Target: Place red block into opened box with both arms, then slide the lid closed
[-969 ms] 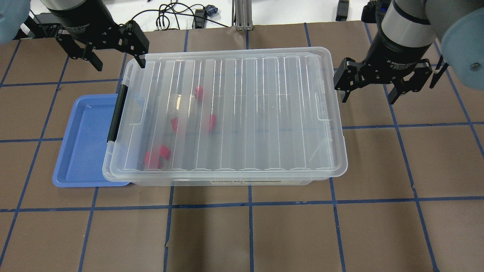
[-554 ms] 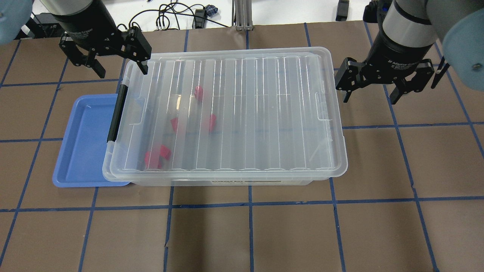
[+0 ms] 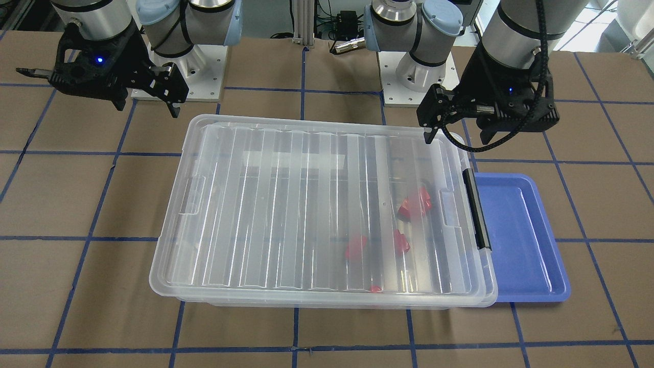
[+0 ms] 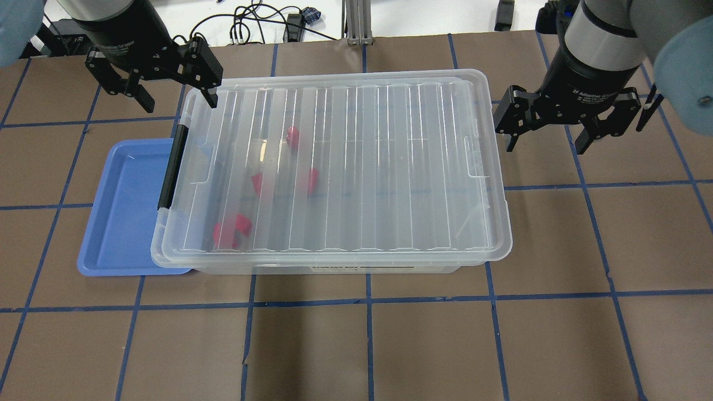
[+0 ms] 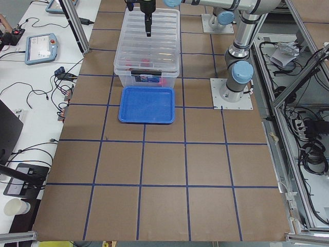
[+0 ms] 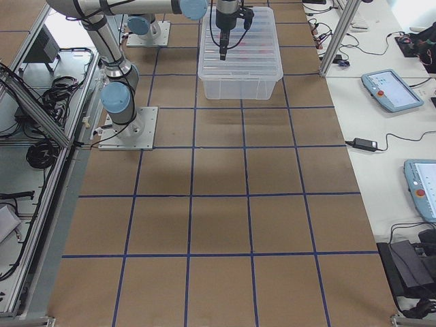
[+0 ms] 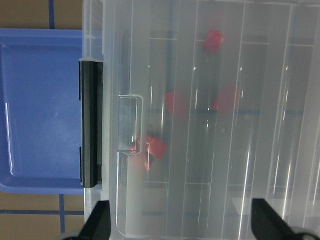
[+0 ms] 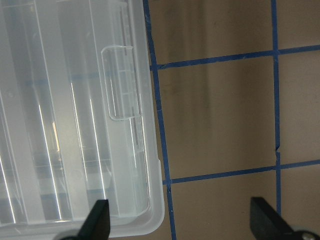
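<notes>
The clear box (image 4: 334,269) stands mid-table, and the ribbed lid (image 4: 390,167) lies flat over its whole top. Several red blocks (image 4: 309,179) (image 3: 416,202) (image 7: 156,147) show through the lid at the end by the black handle (image 4: 171,167). My left gripper (image 4: 179,102) (image 3: 456,138) (image 7: 182,225) hovers open high over the middle of the lid's width near the handle end, holding nothing. Beyond the box's opposite end, my right gripper (image 4: 546,146) (image 3: 148,108) (image 8: 180,225) hangs open and empty above the table.
A blue tray (image 4: 122,211) lies on the table against the box's handle end, partly under the lid's rim. Brown table paper with a blue tape grid (image 4: 367,301) surrounds the box. Cables (image 4: 262,25) and a metal post (image 4: 356,22) sit past the far edge.
The left gripper has shifted slightly to the right and nearer, staying open. The right gripper, the lid and the blocks show no real movement.
</notes>
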### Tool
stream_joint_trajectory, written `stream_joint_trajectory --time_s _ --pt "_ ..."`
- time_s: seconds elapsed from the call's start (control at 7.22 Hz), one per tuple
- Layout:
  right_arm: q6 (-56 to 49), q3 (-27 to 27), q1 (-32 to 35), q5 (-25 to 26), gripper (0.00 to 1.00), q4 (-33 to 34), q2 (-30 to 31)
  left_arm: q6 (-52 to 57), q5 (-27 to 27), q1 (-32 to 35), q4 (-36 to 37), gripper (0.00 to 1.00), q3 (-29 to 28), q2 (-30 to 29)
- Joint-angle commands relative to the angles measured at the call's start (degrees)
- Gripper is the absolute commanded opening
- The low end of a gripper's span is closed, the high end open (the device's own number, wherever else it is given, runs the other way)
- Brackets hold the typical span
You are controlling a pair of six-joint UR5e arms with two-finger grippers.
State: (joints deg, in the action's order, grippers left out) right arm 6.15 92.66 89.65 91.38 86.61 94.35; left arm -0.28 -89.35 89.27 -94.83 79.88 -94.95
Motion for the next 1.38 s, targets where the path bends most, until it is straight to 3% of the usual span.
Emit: stream_joint_trajectory --time_s 0.0,1.25 --pt "0.0 -0.1 0.0 -0.1 1.00 0.0 0.3 0.0 -0.1 0.0 0.9 1.00 0.3 -0.1" --pt "-0.8 0.2 0.0 0.0 1.00 -0.6 0.7 -0.6 0.0 0.5 1.0 1.00 -1.4 0.1"
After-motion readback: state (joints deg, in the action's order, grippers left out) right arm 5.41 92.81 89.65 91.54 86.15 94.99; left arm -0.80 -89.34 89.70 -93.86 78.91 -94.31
